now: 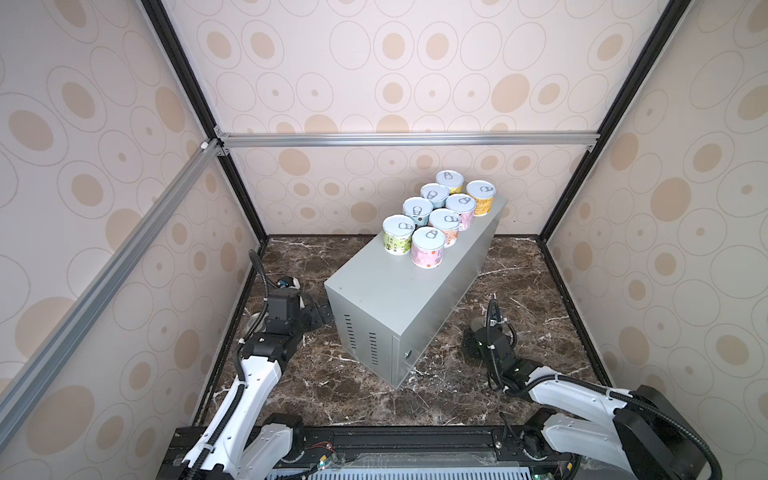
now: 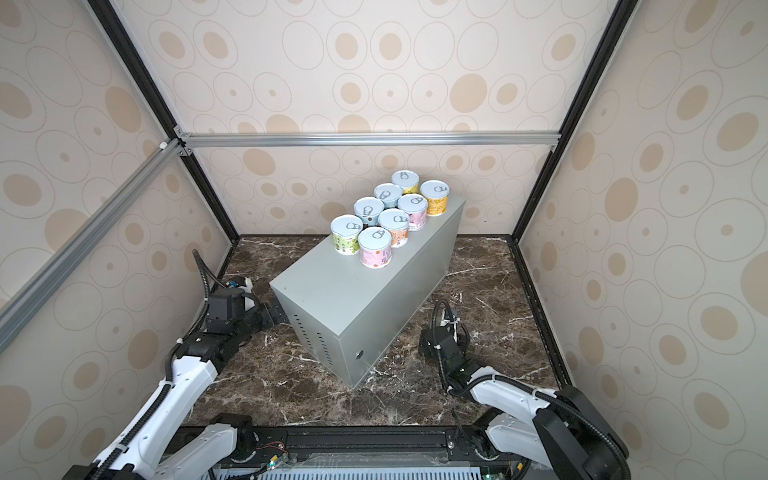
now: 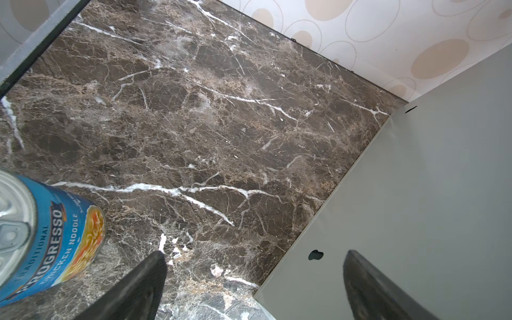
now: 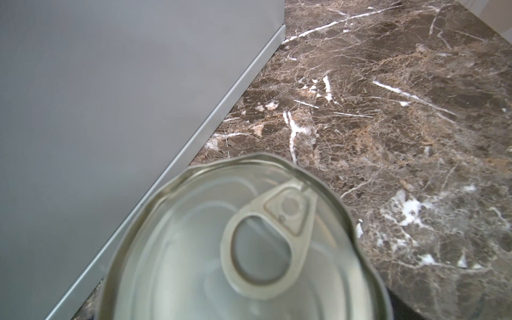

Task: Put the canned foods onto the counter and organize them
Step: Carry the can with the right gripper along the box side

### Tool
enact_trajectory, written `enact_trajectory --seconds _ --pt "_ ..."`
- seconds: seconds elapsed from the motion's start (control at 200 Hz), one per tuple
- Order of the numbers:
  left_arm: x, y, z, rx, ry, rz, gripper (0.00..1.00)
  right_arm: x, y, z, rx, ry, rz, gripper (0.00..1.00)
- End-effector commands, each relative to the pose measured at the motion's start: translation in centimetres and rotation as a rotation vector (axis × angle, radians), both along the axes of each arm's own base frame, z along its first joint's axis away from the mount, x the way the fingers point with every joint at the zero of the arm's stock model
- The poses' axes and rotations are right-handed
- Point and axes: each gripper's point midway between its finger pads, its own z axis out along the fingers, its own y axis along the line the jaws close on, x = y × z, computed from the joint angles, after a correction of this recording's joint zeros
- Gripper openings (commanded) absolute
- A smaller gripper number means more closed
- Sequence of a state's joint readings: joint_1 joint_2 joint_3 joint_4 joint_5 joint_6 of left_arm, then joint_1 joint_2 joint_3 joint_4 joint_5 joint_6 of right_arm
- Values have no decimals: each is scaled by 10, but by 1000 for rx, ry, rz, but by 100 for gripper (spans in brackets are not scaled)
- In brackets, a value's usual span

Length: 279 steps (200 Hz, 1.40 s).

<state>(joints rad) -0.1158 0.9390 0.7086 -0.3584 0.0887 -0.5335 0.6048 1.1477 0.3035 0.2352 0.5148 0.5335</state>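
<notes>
Several short canned foods [image 1: 444, 220] [image 2: 394, 221] with pastel labels stand in two rows on the far end of the counter [image 1: 390, 299] [image 2: 332, 299], a tall grey metal box. A blue Progresso can [image 3: 55, 235] stands on the marble beside my left gripper [image 3: 255, 257] [image 1: 322, 311], which is open and empty, raised at the counter's side [image 3: 415, 194]. My right gripper [image 1: 478, 328] is closing around another can on the marble next to the counter [image 4: 110, 97]. That can's silver pull-tab lid [image 4: 243, 243] fills the right wrist view. The right fingers are hidden.
Dark brown white-veined marble floor [image 1: 519, 291] [image 4: 388, 110] surrounds the counter. Patterned walls with black and aluminium frame bars [image 1: 395, 139] close in on three sides. Vent slots [image 1: 361, 336] mark the counter's near end. The near half of the counter top holds nothing.
</notes>
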Motion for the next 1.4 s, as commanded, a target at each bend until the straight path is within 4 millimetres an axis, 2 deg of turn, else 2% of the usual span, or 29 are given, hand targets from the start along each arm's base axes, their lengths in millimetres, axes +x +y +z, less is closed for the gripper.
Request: enact_trajectory --seconds 0.0,0.15,0.3,0.475,0.685,0.925,1.12,1.39 --pt "6 -9 7 -35 -37 -36 99 4 -1 2 -1 -35 -21 85" --pt "7 -9 6 -34 -38 -36 99 3 -2 3 -1 -36 -22 69" --pt "6 -7 7 -26 -44 -28 99 1 -5 12 -16 -36 -24 60" --pt "5 -4 11 -15 -62 -19 99 -4 -7 30 -32 -21 -11 56" --pt "3 -3 20 -10 -101 -21 99 -15 -6 51 -36 15 40 55" --pt "-2 -3 38 -18 -141 -21 99 -33 -10 88 -34 10 102 54" --pt "-7 0 57 -5 -153 -17 99 -45 -8 127 -51 21 180 54" --pt "-15 3 90 17 -178 -16 99 -53 13 183 -53 22 351 53"
